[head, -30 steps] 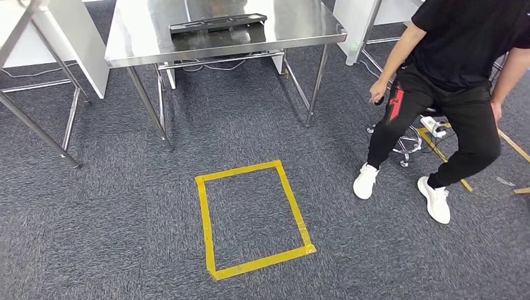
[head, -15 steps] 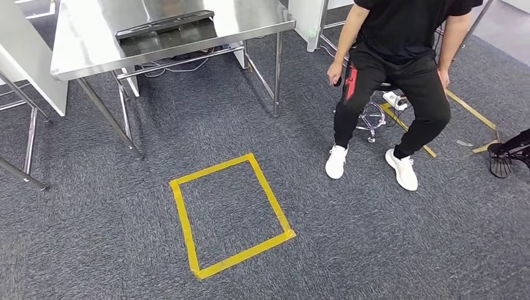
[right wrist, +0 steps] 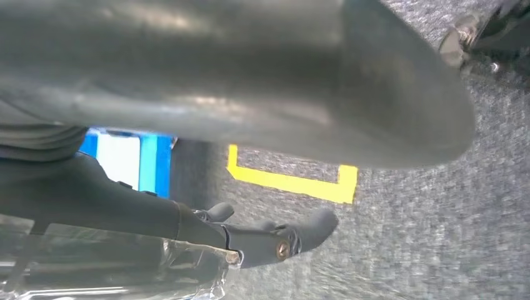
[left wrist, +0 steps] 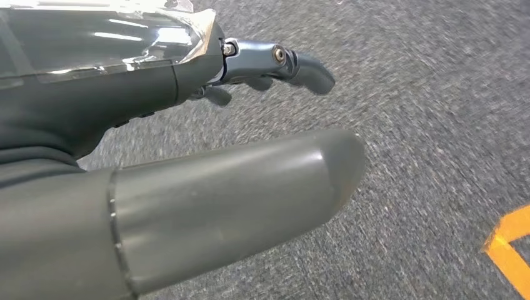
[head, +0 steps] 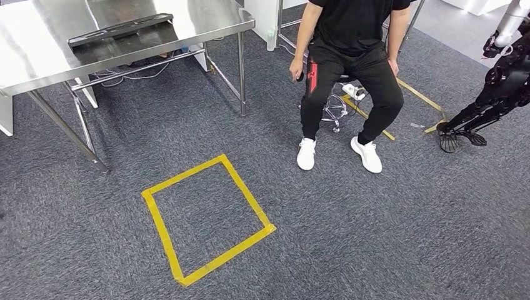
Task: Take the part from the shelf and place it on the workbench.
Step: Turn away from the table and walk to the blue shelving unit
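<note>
**Both hands bare over carpet, part on the steel table**

Our left hand hangs over grey carpet, fingers apart, nothing in it. Right hand likewise: fingers spread, holding nothing, w/ yellow tape on the floor beyond it. The long dark part lies flat on the steel table, upper left in head view. A yellow tape square marks the carpet in front. A person sits on a stool beside the table

A robotics lab: steel workbench, yellow tape square on grey carpet, another robot standing nearby.
</note>
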